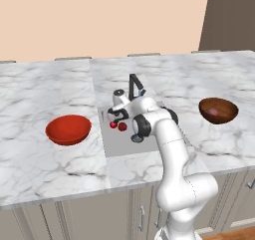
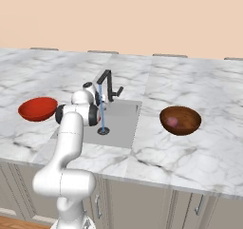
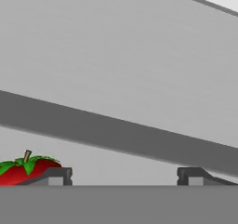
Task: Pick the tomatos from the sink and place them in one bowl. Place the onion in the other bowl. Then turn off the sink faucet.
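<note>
With its fingers apart and empty, the end effector (image 3: pixel 124 176) should shift sideways to straddle the green-topped tomato (image 3: pixel 25 170) in the sink (image 1: pixel 122 143) before closing.

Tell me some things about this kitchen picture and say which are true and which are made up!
1. The onion lies in the brown bowl. True.
2. Both tomatoes are already in the red bowl. False: they lie in the sink, and the red bowl holds nothing.
3. Water runs from the faucet. True: a thin blue stream falls to the drain.
4. The gripper is squeezing a tomato. False: its jaws stand apart with nothing between them, and a tomato with a green top sits just outside one fingertip.
5. The brown bowl is inside the sink. False: it stands on the counter to the right of the sink.
</note>
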Controlling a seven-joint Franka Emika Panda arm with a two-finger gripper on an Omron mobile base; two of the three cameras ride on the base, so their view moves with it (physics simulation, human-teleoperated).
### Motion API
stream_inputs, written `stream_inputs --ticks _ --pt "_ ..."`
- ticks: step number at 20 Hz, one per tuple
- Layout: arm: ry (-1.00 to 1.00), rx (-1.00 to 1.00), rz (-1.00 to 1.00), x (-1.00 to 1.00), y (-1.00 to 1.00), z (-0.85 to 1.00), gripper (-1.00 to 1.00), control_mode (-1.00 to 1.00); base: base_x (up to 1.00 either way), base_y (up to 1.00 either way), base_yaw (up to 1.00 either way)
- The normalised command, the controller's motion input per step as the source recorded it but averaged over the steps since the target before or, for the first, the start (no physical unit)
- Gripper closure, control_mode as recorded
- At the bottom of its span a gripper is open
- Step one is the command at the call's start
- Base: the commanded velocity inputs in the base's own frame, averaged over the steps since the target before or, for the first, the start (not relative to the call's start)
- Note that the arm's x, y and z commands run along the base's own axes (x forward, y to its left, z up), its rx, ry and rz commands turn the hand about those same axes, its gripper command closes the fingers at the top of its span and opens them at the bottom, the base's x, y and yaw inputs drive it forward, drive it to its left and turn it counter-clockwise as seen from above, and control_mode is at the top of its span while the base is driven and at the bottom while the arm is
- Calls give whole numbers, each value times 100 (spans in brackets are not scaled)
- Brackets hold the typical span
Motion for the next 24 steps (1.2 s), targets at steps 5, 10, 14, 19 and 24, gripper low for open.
stream_inputs --ticks 5,10,14,19,24 --pt "0 1 0 -20 23 -5 -100 -100 0 0 0" --pt "-2 1 0 -18 4 -7 -100 -100 0 0 0" --pt "-12 1 0 -20 0 0 -100 -100 0 0 0" --pt "-11 2 0 -27 0 -6 -100 -100 0 0 0" --pt "-2 6 0 -24 -5 -36 -100 -100 0 0 0"
